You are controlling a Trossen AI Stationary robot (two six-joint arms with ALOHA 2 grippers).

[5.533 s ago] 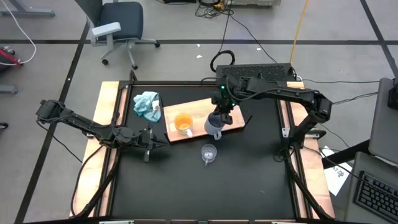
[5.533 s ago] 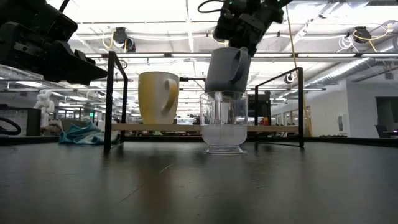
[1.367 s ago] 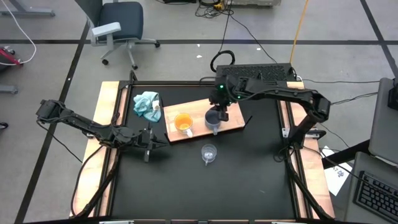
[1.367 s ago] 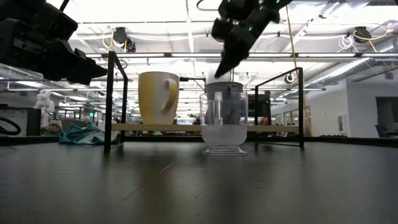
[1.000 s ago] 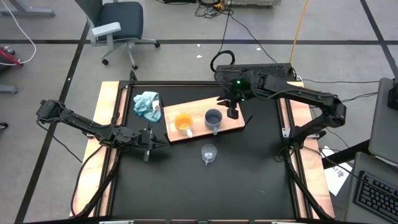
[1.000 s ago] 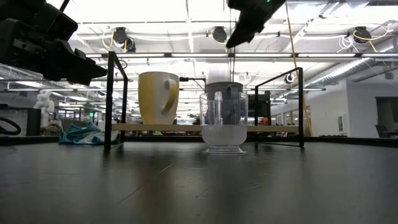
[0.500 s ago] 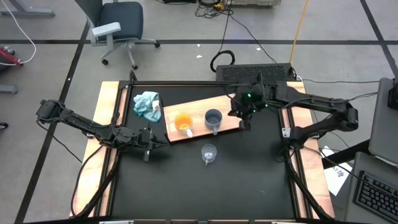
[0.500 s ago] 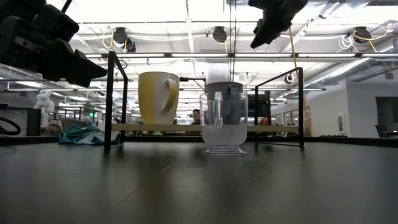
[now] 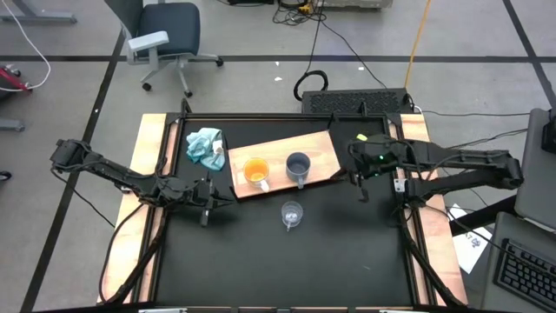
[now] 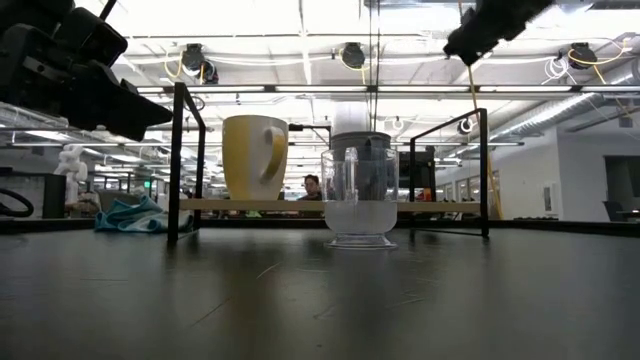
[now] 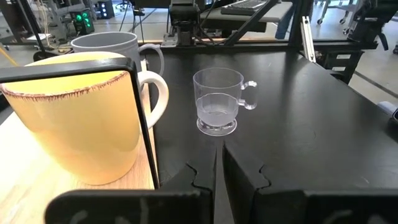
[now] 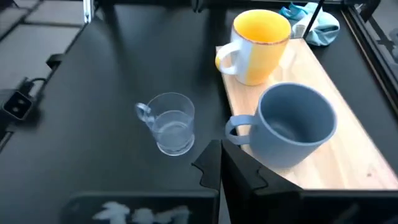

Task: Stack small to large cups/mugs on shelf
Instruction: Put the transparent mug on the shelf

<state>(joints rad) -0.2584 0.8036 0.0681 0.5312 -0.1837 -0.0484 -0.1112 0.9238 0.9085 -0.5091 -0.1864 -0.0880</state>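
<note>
1. Overhead, the orange mug [image 9: 255, 171] and grey-blue mug [image 9: 298, 165] stood on the shelf [image 9: 321, 148]; the clear glass cup [image 9: 291, 213] waited off-board at six o'clock, unstacked.
2. Past its wrist, the right gripper [image 12: 219, 163], jaws together and empty, faced all three.
3. Past its own, the left gripper [image 11: 219, 165], closed, idled.

Shelf [image 9: 323, 149]: occupied at mid-board by orange mug [image 9: 255, 171] and grey-blue mug [image 9: 298, 165], side by side with a narrow gap; right end left bare. Glass cup [image 9: 291, 213]: stood alone on black tabletop [image 9: 347, 252], open all round. Blue cloth [image 9: 205, 146] lodged beside the shelf's left end.
</note>
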